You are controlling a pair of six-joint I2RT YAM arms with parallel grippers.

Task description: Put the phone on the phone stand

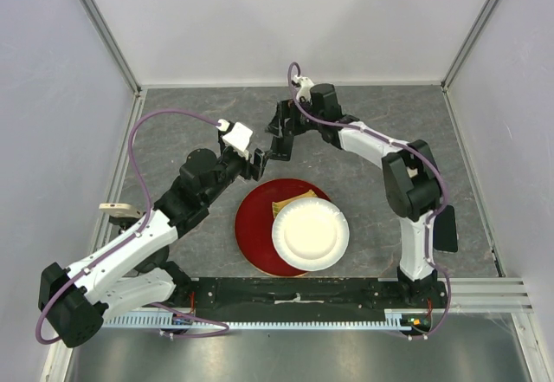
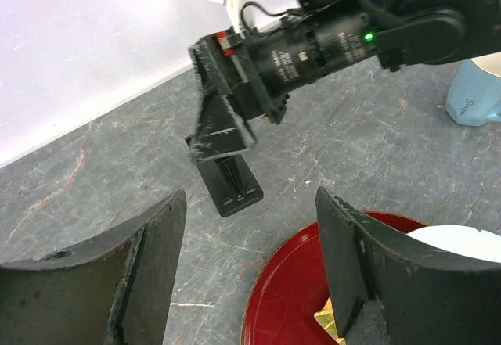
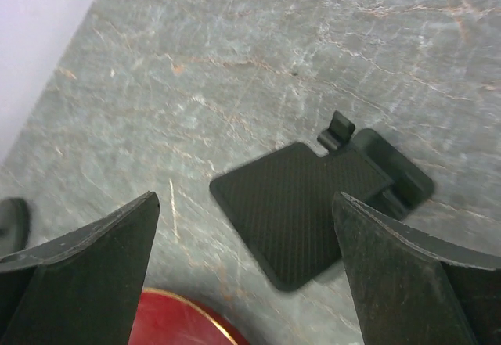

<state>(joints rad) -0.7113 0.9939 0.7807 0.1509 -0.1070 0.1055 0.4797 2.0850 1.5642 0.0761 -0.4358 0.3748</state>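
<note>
Nearest you, the left end effector [image 2: 250, 231] is spread and empty, aimed at the phone stand [image 2: 231, 185] toward the far edge of the surface [image 1: 363, 139]. Your right end effector [image 3: 244, 216] hangs over the stand, likewise spread, probably to steady it. The phone [image 1: 446, 228] lies ungrasped by the right edge. Script on the light blue mug [image 2: 473, 95] is unreadable.

Near middle of the surface [image 1: 363, 139]: big plate [image 1: 253, 230], paper plate [image 1: 310, 233] on its right half. Behind the plates, flat on the surface: phone stand [image 3: 313, 212], under the right tool [image 3: 246, 200], just ahead of the left tool [image 2: 250, 204]. Right of the stand: mug [image 2: 473, 95]. Far right, beside the right arm: phone [image 1: 446, 228].
</note>
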